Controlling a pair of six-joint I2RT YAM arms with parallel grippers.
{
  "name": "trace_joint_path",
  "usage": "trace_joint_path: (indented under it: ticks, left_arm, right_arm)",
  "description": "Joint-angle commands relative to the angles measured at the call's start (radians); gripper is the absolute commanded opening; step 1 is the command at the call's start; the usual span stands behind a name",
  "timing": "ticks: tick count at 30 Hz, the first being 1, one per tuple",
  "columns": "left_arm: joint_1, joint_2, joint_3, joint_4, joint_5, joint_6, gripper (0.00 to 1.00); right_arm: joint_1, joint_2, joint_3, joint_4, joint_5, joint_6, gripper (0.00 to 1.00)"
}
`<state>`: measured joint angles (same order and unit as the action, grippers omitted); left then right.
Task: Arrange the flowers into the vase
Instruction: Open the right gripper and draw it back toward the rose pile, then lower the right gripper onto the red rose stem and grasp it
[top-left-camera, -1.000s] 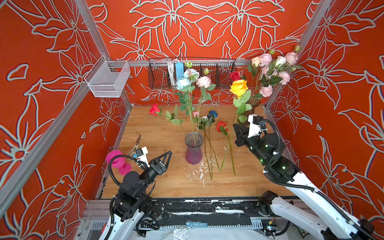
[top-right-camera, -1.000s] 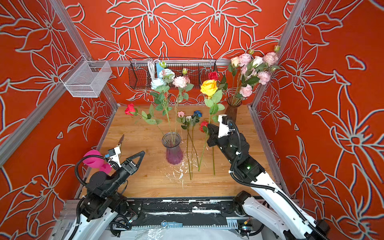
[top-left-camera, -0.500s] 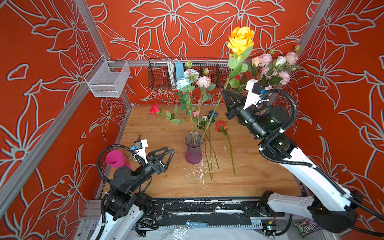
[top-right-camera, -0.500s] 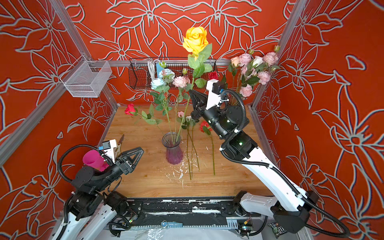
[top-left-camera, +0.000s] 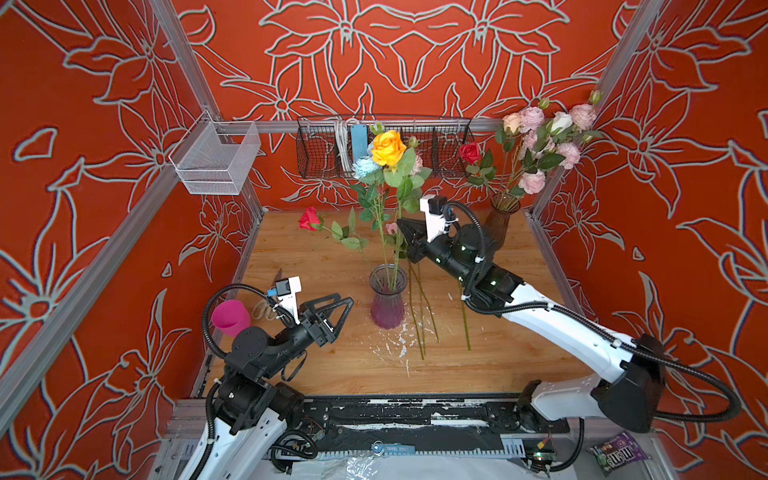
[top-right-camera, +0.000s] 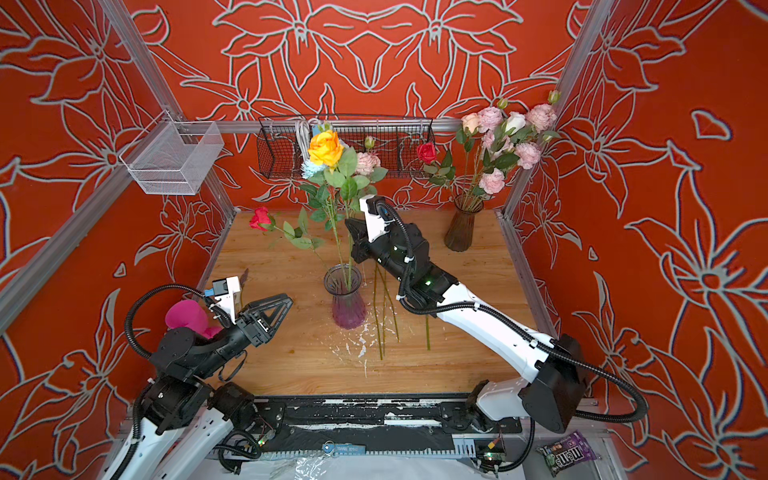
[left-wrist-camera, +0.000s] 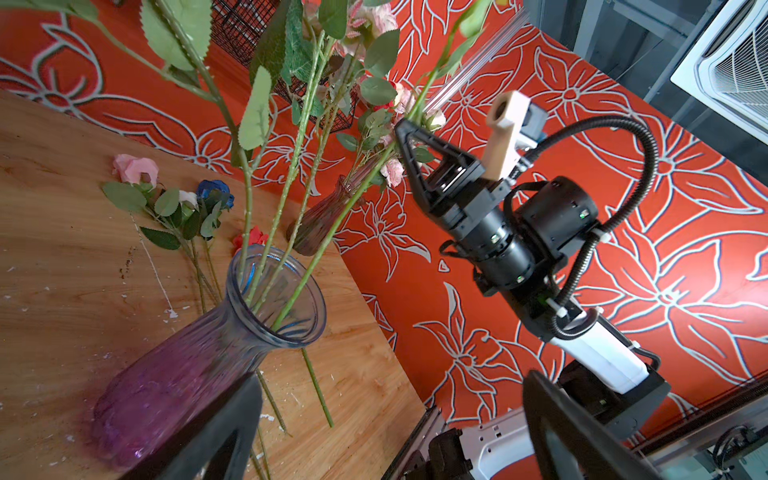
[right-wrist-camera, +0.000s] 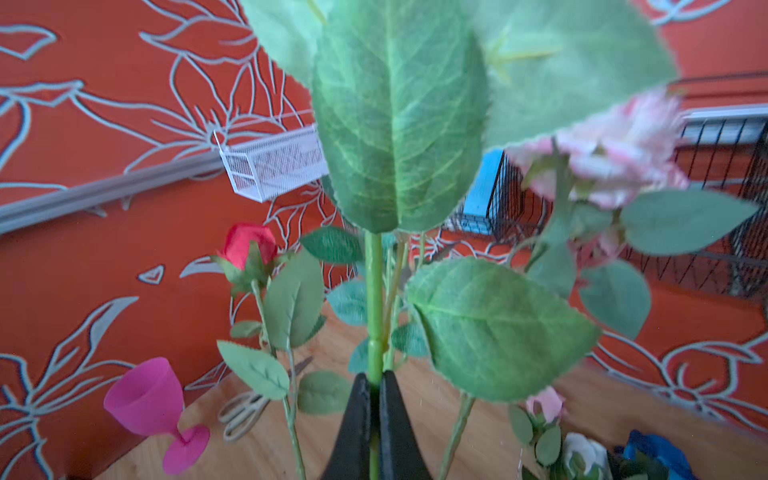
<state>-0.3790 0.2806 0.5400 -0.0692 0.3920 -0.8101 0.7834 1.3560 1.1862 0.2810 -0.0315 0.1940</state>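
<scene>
A purple glass vase (top-left-camera: 387, 299) (top-right-camera: 348, 301) (left-wrist-camera: 199, 365) stands mid-table and holds several flowers. Among them are a pale-blue rose (top-left-camera: 365, 166) and a pink peony (top-right-camera: 368, 162). My right gripper (top-left-camera: 401, 226) (top-right-camera: 350, 226) (right-wrist-camera: 374, 379) is shut on the stem of an orange-yellow rose (top-left-camera: 388, 147) (top-right-camera: 326, 148). In the left wrist view that stem's lower end sits inside the vase mouth. A red rose (top-left-camera: 308, 218) leans out to the left. More flowers (top-left-camera: 419, 307) lie on the table right of the vase. My left gripper (top-left-camera: 345, 301) (left-wrist-camera: 392, 382) is open and holds nothing, to the left of the vase.
A brown vase (top-left-camera: 498, 220) of pink blooms stands at the back right corner. A pink goblet (top-left-camera: 230, 318) and scissors (top-left-camera: 262, 309) lie at the left edge behind my left arm. Wire baskets (top-left-camera: 382, 147) hang on the back wall.
My right gripper came down and leftward with the orange-yellow rose, bringing its stem end into the purple vase. The left arm has shifted only slightly.
</scene>
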Motion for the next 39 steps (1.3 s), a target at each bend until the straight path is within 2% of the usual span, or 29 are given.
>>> trace_joint_path:
  ticks: [1,3,10,13,15,17,20,23,27,36,39]
  left_arm:
    - [-0.002,0.024,-0.004,0.051,0.014,-0.006,0.97]
    - [-0.002,0.043,-0.003,0.063,0.019,-0.013,0.97]
    - [-0.003,0.102,-0.003,0.113,0.033,-0.047,0.97]
    - [-0.003,0.123,-0.007,0.114,0.033,-0.059,0.96]
    - [-0.004,0.136,-0.025,0.107,0.025,-0.075,0.94]
    - [-0.006,0.142,-0.052,0.092,-0.001,-0.090,0.92]
    - [-0.015,0.137,-0.116,0.059,-0.102,-0.132,0.91]
    - [-0.018,0.133,-0.195,0.071,-0.204,-0.216,0.90]
    - [-0.019,0.174,-0.203,-0.011,-0.285,-0.266,0.90]
    - [-0.023,0.318,-0.190,0.030,-0.216,-0.292,0.90]
    - [-0.024,0.345,-0.180,0.046,-0.217,-0.289,0.90]
  right_arm:
    - [0.020,-0.023,-0.030,0.052,-0.003,0.028,0.18]
    - [0.026,-0.042,-0.059,0.054,0.003,0.032,0.27]
    - [0.039,-0.156,-0.104,-0.034,0.046,-0.002,0.31]
    - [0.039,-0.242,-0.140,-0.145,0.127,-0.017,0.33]
    - [0.035,-0.297,-0.183,-0.257,0.224,-0.016,0.35]
    - [-0.002,-0.329,-0.238,-0.363,0.255,0.004,0.40]
    - [-0.150,-0.317,-0.290,-0.545,0.132,0.092,0.43]
    - [-0.298,-0.245,-0.321,-0.627,0.039,0.161,0.44]
    - [-0.395,-0.033,-0.231,-0.716,0.015,0.156,0.46]
    - [-0.523,0.403,0.009,-0.788,-0.006,0.075,0.47]
    - [-0.547,0.490,0.057,-0.777,-0.035,0.079,0.47]
